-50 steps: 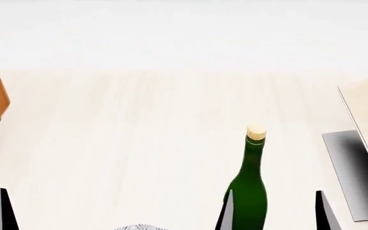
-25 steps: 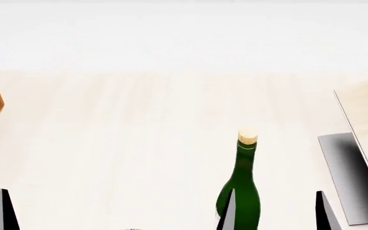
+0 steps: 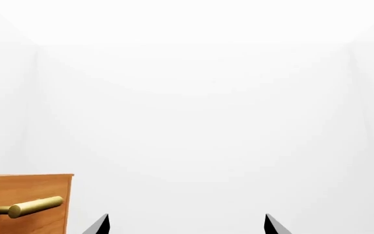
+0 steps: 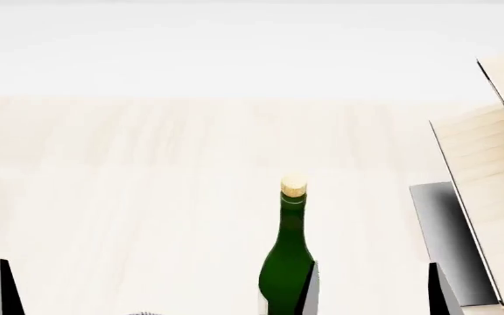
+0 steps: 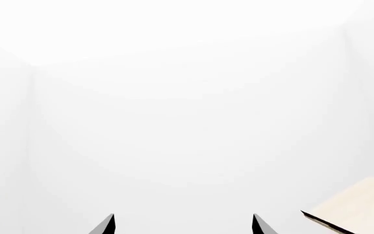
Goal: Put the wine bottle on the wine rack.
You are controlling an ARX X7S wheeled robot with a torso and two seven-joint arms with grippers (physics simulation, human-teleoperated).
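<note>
The tall dark green glass wine bottle is standing upright on the pale wooden table, left of the slanted light wood wine rack. The right gripper, gaping and empty, should be straddling the body squarely before closing. The left gripper is hanging spread, holding nothing.

A pale wooden table with a light grain fills most of the head view, and behind it there is a plain white wall. At the left edge of the head view only a small brown corner of a wooden cabinet shows. The left wrist view shows this cabinet with 1 brass handle, a round bar
</note>
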